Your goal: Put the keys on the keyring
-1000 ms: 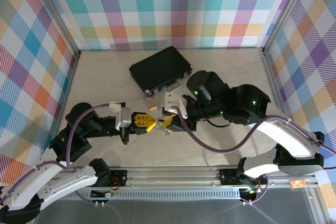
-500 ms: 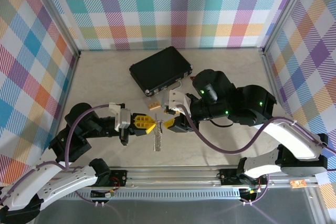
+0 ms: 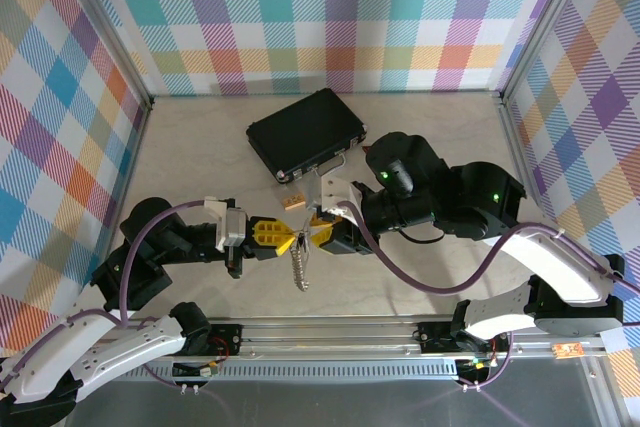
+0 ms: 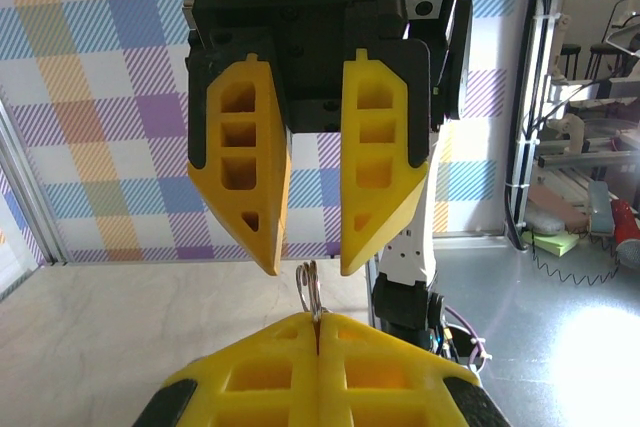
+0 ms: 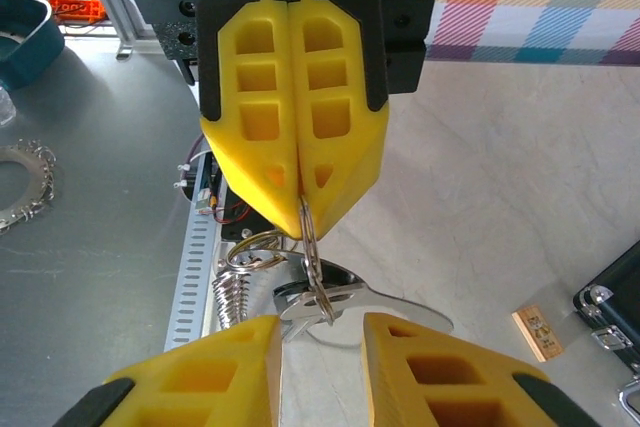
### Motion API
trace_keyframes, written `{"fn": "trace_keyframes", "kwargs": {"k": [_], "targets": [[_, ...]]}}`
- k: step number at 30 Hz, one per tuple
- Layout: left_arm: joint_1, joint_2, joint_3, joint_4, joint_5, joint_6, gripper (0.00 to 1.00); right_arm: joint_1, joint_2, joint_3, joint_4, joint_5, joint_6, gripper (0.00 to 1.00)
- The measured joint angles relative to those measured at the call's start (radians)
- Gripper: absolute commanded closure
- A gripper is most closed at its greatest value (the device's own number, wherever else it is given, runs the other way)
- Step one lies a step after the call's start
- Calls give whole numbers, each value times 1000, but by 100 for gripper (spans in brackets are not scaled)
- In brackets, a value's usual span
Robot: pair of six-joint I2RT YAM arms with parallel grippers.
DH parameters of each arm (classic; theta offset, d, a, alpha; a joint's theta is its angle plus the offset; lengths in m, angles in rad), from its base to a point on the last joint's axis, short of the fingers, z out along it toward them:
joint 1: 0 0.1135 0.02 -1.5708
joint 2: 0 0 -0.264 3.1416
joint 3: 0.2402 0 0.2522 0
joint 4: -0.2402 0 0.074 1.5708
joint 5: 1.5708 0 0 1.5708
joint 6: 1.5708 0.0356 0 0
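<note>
**Keyring pinched in mid-air, keys dangling beneath**
At the top centre of the right wrist view, the left tool [image 5: 300, 222] is clamped on the thin wire keyring [image 5: 308, 247], and flat, shiny silver keys [image 5: 370, 305] hang just below it. The right tool [image 5: 320, 325] stands narrowly apart and grips nothing. It should probably close squarely on 1 slippery blade, with the ring edge-on above the pale marbled surface [image 5: 500, 197].
</note>
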Motion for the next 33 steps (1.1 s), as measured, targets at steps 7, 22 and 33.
{"fn": "trace_keyframes", "kwargs": {"k": [7, 22, 33], "targets": [[0, 0, 4, 0, 0, 0, 100, 0, 8, -8, 2, -29, 0, 75], [0, -2, 4, 0, 8, 0, 100, 0, 18, -15, 14, -43, 0, 90], [0, -3, 12, -4, 26, 0, 100, 0, 18, -26, 13, -69, 1, 94]]}}
